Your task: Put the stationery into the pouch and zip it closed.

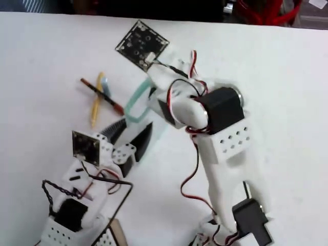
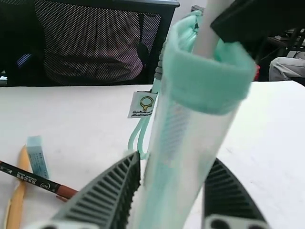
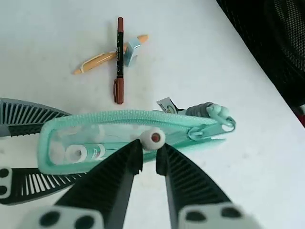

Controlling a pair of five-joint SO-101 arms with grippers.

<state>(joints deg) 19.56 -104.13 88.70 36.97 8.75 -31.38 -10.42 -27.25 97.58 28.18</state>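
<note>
The pouch (image 3: 105, 136) is seemingly gripped between the spread left fingers (image 2: 114, 186); a white pen (image 3: 153, 139) is pinched by the right fingers (image 3: 114, 176) at its mouth.

table (image 1: 287, 77): white | mesh chair (image 2: 90, 43): black, behind table's far edge

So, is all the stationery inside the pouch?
No: a brown pen, a yellow pen and a blue eraser lie on the table outside the pouch.
</note>
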